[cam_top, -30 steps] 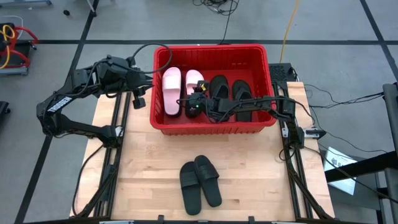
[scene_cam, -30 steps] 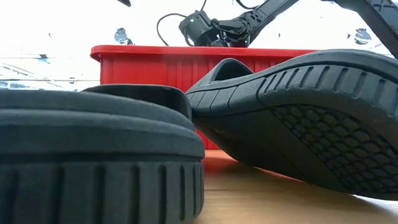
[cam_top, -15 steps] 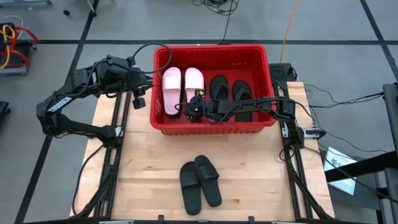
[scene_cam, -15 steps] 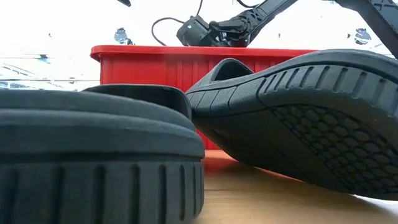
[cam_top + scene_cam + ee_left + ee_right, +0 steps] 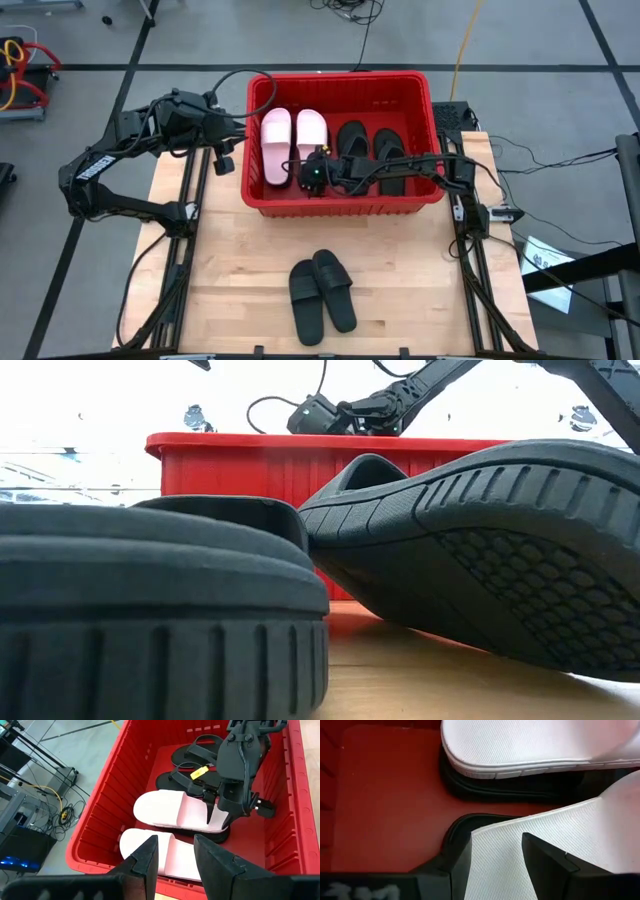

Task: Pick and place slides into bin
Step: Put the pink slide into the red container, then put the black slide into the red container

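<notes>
The red bin (image 5: 340, 76) stands at the table's far side. In it lie two pale pink slides (image 5: 276, 145) (image 5: 312, 132) and two black flip-flops (image 5: 352, 142) (image 5: 390, 150). Two black slides (image 5: 305, 300) (image 5: 335, 288) lie soles down on the table near its front edge. My right gripper (image 5: 312, 178) reaches into the bin and stands open at the heel end of the right-hand pink slide (image 5: 530, 750). My left gripper (image 5: 175, 856) hovers open above the bin's left wall (image 5: 250, 150) with nothing between its fingers. My right gripper slants down from the table's right onto the pink slide's heel end (image 5: 495, 845). One finger (image 5: 462, 865) stands at the heel's rim and the other (image 5: 545, 865) over the footbed. Whether they touch the slide, I cannot tell. The slide lies flat in the bin.
The two black slides fill the low view's foreground (image 5: 150, 610) (image 5: 480, 550), with the bin (image 5: 250, 460) behind them. Bare wood (image 5: 240, 260) lies between the bin and these slides. Cables and floor surround the table.
My right gripper has rolled about its wrist and tipped further down, coming down and frontward from over the pink slide's middle to its heel end near the bin's front wall. More of that slide now shows past the gripper. The left arm has kept still.
</notes>
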Controlling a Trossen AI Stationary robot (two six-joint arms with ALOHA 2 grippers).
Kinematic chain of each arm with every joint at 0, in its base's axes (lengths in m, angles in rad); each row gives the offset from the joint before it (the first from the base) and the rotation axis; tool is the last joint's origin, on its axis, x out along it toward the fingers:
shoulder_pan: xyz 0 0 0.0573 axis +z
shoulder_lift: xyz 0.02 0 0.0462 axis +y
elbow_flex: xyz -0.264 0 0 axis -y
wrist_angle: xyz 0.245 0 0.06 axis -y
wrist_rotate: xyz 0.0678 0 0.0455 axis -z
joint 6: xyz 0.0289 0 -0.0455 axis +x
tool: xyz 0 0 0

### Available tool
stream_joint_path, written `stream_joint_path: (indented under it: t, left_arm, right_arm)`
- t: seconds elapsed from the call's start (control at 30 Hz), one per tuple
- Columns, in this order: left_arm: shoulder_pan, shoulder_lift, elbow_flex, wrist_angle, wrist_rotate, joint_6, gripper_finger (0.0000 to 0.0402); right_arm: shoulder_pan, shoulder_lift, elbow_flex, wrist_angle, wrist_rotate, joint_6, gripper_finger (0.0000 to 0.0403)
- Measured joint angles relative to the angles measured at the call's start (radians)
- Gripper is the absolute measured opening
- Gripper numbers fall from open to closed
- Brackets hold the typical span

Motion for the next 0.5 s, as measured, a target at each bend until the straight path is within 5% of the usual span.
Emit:
stream_joint_path:
  t: [0.5]
  left_arm:
    - [0.0, 0.0, 0.0, 0.0, 0.0, -0.001, 0.0124]
  right_arm:
    - [0.036, -0.171, 0.0, -0.019, -0.057, -0.004, 0.0164]
